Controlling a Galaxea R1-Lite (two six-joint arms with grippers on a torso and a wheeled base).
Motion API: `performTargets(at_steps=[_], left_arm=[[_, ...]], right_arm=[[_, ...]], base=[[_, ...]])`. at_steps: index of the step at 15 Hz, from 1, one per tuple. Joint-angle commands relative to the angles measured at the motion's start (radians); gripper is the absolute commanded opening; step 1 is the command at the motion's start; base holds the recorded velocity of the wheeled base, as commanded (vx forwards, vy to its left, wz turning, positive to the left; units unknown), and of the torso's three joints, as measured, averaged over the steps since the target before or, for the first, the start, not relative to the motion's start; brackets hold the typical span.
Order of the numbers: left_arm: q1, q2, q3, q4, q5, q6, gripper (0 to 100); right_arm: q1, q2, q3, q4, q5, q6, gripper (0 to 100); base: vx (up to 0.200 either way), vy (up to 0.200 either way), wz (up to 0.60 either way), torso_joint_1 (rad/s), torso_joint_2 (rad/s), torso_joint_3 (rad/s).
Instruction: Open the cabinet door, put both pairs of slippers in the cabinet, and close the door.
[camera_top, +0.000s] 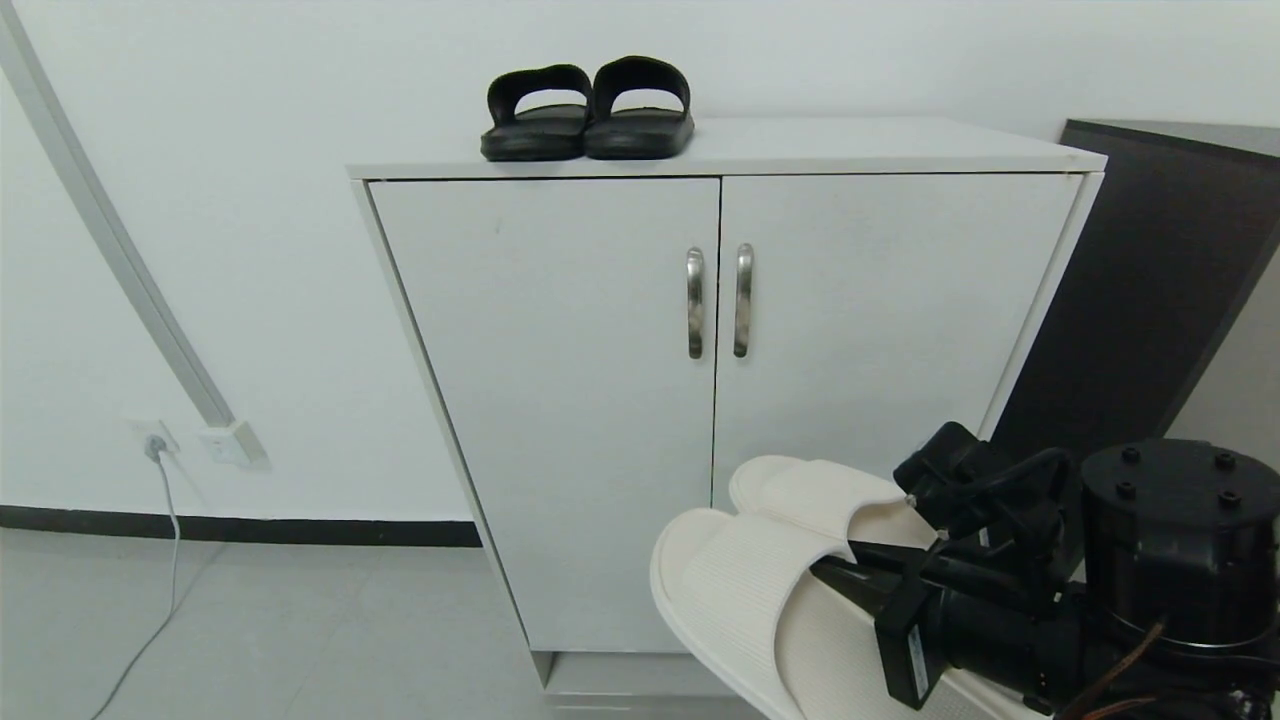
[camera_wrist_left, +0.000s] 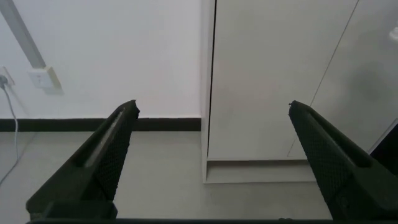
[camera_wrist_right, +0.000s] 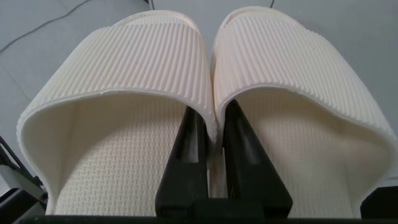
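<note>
Inside white slippers, R fingers, adjoining inner sides pinched btwn them

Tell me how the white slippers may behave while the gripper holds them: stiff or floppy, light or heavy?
The white slippers look thick and foam-like, so probably light and fairly stiff. The right gripper pinches only their touching inner edges, so the toes may tilt or swing. The ribbed foam probably resists slipping.

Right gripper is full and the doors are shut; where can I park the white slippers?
Bare: the cabinet top right of the black slippers, and the floor between cabinet and cable. Crowded: the top's left end, and low before the right door, where the right gripper holds the white slippers.
</note>
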Motion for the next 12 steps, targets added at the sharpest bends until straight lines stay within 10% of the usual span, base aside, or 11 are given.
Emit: performTargets(at_steps=[1,2,8,12], left_arm=[[-0.011,0.055,-0.107,0.005,-0.014,-0.066,100],[-0.02,0.144,-0.203,0.016,-0.051,-0.138,100],[-0.037,0.592,-0.282,-0.185,-0.434,-0.136,100],[-0.147,0.918,-0.338,-0.46,-0.459,-0.115,100]], right_arm=[[0.0,0.004,0.001,-0.002,0.0,0.001,0],[0.0,0.004,0.001,-0.002,0.0,0.001,0],[-0.006,0.006,0.002,-0.002,-0.002,0.001,0],[-0.006,0.001,0.004,-0.002,-0.002,-0.001,0]], base=[[0.0,0.0,0.0,-0.007,0.24,0.222],[0.0,0.0,0.0,0.002,0.14,0.129],[0.0,0.0,0.0,0.001,0.02,0.023],[0.0,0.0,0.0,0.0,0.0,0.0]])
